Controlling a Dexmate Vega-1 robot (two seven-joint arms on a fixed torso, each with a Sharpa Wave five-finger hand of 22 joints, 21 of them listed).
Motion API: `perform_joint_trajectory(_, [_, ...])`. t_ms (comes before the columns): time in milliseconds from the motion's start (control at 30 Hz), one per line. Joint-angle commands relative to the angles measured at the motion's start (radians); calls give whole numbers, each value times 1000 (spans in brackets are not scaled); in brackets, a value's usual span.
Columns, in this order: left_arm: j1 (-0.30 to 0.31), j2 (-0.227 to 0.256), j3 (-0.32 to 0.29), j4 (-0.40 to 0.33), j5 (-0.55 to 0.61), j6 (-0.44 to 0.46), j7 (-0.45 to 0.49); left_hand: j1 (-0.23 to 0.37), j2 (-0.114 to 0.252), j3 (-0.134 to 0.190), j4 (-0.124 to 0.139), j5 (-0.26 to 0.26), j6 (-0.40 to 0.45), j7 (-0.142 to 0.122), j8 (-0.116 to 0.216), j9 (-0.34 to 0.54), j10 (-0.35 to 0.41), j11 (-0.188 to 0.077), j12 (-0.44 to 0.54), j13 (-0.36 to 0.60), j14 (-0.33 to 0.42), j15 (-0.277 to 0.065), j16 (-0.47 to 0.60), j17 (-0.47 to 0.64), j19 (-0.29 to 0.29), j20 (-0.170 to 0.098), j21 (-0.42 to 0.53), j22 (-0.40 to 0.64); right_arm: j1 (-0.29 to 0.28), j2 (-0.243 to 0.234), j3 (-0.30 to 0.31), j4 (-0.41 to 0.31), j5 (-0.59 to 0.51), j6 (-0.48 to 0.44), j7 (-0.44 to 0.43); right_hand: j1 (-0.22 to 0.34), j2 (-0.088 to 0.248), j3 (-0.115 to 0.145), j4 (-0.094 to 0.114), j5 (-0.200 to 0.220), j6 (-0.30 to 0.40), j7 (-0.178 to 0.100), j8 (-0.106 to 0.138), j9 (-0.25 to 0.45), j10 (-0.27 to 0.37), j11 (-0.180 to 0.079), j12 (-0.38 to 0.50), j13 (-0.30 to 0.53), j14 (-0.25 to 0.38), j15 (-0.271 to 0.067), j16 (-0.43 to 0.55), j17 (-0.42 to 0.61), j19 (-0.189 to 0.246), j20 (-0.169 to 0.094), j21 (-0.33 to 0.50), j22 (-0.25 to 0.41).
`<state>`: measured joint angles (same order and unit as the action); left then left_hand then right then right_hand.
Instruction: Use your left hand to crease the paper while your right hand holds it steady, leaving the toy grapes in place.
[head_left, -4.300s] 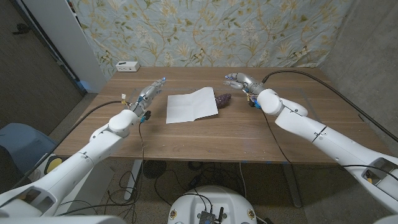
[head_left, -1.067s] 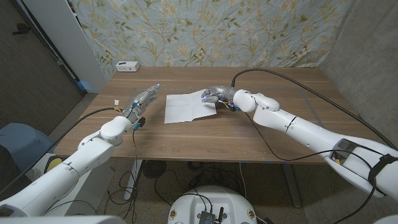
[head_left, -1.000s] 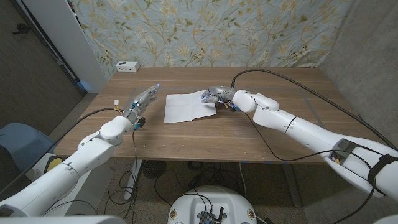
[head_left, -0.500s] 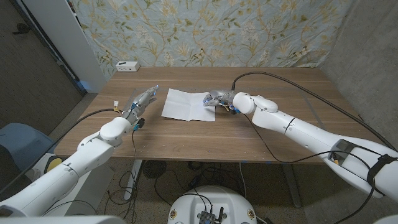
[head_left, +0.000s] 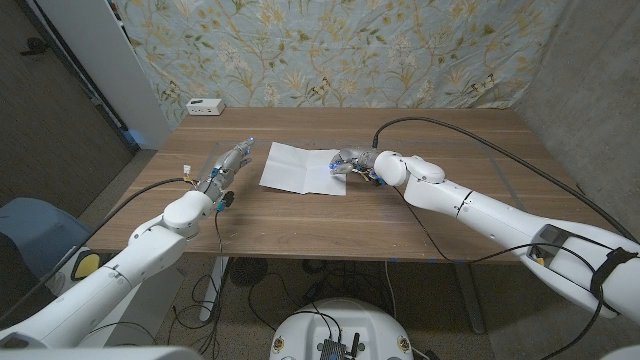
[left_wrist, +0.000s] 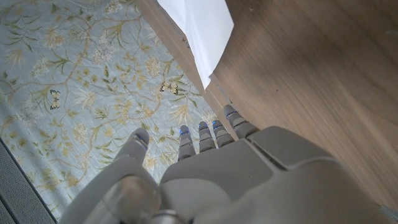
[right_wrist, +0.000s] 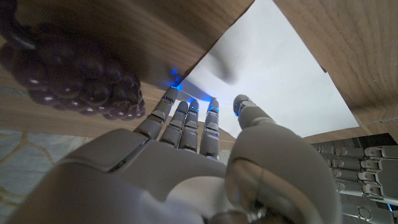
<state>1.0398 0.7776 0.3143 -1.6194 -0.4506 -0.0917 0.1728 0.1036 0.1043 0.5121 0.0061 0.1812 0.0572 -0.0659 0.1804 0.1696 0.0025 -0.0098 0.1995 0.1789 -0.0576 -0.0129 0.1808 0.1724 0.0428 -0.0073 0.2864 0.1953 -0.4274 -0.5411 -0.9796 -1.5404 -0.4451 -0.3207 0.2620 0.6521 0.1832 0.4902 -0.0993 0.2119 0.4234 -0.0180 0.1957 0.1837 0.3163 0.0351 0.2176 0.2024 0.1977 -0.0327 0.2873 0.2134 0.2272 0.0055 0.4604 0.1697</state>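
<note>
white paper (head_left: 303, 168) lies near the tabletop's (head_left: 380, 215) middle, thin, light, slidey. right hand (head_left: 346, 164) presses its edge beside the grapes (right_wrist: 74, 73). left hand (head_left: 228, 160) waits open, holding nothing; press along the fold.

A floral cloth (head_left: 340, 50) hangs behind the wooden counter (head_left: 300, 215), with a small white box (head_left: 205, 106) at its far left corner; grey wall (head_left: 590, 80) on the right, a blue chair (head_left: 30, 235) on the left
</note>
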Motion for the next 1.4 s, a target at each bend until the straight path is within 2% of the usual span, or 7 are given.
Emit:
perform_joint_trajectory(33, [-5, -19, 7, -15, -1, 48, 41, 11, 11, 8, -7, 3, -43, -11, -15, 3, -20, 1, -7, 2, -8, 5, -3, -1, -1, 12, -1, 1, 12, 9, -23, 16, -29, -22, 7, 18, 4, 2, -10, -1, 5, -7, 0, 4, -1, -10, -4, 2, 6, -9, -2, 1, 5, -9, -6, 4])
perform_joint_trajectory(233, [-14, -66, 0, 21, -58, 17, 22, 18, 11, 12, -13, 1, -117, -23, -22, 3, -52, -3, -13, 3, -14, 12, -3, -1, -5, 25, -6, 1, 21, 13, -32, 27, -38, -29, 14, 23, 3, 1, -12, -2, 10, -7, 0, 4, -2, -9, -5, 2, 6, -10, -3, 1, 7, -11, -8, 4])
perform_joint_trajectory(467, [-46, -126, 1, 91, -171, -16, -79, 25, 14, 16, -18, 0, -134, -22, -17, 4, -51, 4, -10, 3, -7, 27, -1, -1, -3, 32, -7, 1, 25, 15, -28, 39, -28, -23, 16, 26, 3, 0, -13, -4, 12, -8, 0, 5, 0, -7, -4, 2, 7, -9, -3, 1, 8, -10, -11, 5])
perform_joint_trajectory(733, [-98, -202, 8, 193, -292, -55, -215, 36, 19, 23, -26, -2, -146, 2, -6, 5, -39, 18, -3, 4, 6, 36, 3, -1, 7, 37, -5, 1, 31, 21, -28, 55, -20, -15, 15, 26, 3, -4, -9, -6, 12, -5, 0, 5, 2, -6, -4, 2, 8, -7, -2, 2, 10, -8, -13, 5])
perform_joint_trajectory(1000, [-138, -266, 5, 271, -399, -55, -313, 47, 20, 30, -36, -5, -166, 63, -9, 6, -26, 29, 2, 4, 30, 47, 6, -1, 27, 41, -1, 1, 32, 24, -26, 59, -10, -17, 14, 25, 4, -7, -6, -7, 12, -4, -1, 5, 2, -5, -5, 2, 8, -6, -2, 3, 10, -6, -16, 5])
perform_joint_trajectory(1233, [-159, -328, -10, 328, -500, -40, -391, 51, 16, 31, -44, -7, -291, 59, -22, 5, -47, 49, -5, 5, 20, 66, 0, 0, 26, 50, -4, 2, 30, 20, -27, 51, -8, -32, 17, 24, 4, -9, -3, -9, 12, -4, -2, 5, 2, -3, -5, 3, 7, -4, -1, 4, 11, -6, -18, 5])
perform_joint_trajectory(1400, [-167, -358, -35, 355, -578, -23, -465, 49, 14, 30, -46, -8, -307, 63, -5, 5, 21, 63, 18, 5, 75, 65, 15, 1, 55, 56, 4, 3, 29, 18, -26, 45, -7, -36, 16, 24, 4, -11, -2, -9, 12, -4, -2, 5, 3, -1, -5, 3, 9, -4, -1, 5, 11, -6, -19, 5])
